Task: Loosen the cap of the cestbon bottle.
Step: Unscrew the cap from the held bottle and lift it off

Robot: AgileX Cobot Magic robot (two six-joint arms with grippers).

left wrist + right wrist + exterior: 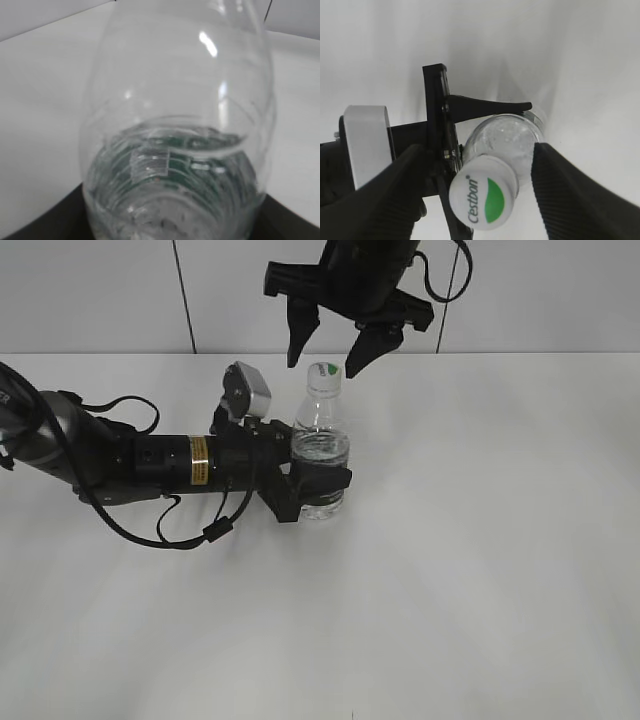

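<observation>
Gripped upright on the tabletop [480,570], the cestbon bottle [321,455] is held by the left pincer [305,485]; just above its cap [324,371], the right pincer [328,352] is spread wide

A white table [480,570] meets a pale panelled wall [90,290].

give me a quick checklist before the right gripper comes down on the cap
1. cestbon bottle upright on the table: ok
2. left gripper clamped around the bottle's lower body: ok
3. right gripper open wider than the cap: ok
4. cap between the right gripper's fingers in the right wrist view: ok, about midway
5. cap seated on the neck: ok
6. how tight the cap is: cannot tell
</observation>
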